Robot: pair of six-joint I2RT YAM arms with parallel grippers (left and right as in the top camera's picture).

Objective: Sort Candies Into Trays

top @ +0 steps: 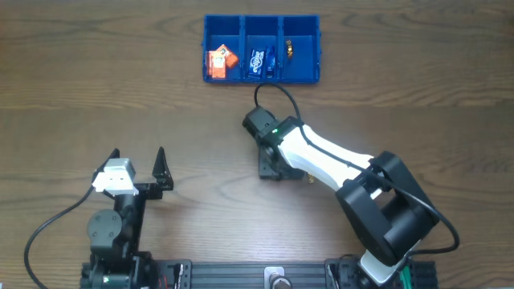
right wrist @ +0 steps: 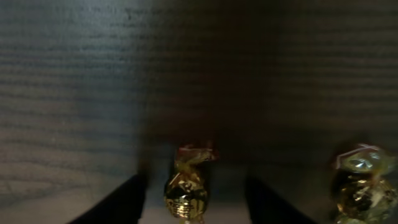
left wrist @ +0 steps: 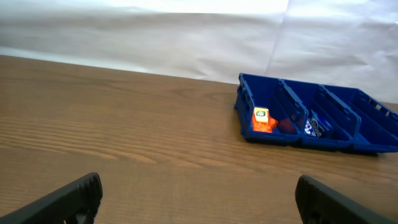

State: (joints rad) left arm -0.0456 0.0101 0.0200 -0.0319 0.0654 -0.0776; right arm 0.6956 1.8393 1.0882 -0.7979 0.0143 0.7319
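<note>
Candies, two gold, lie on the desk (top: 96, 96): one candy (right wrist: 186, 193) between the right gripper's (right wrist: 194, 190) spread fingers, the other candy (right wrist: 362, 180) beside. Left gripper (top: 138, 156) also spread.

From above, the right arm (top: 321, 156) hides whatever lies under its wrist. One gold candy (right wrist: 364, 180) runs off the right wrist view's edge (the blue tray (left wrist: 367, 142) off the left one's), and the tray's rightmost item (top: 289, 48) is too small to identify.
</note>
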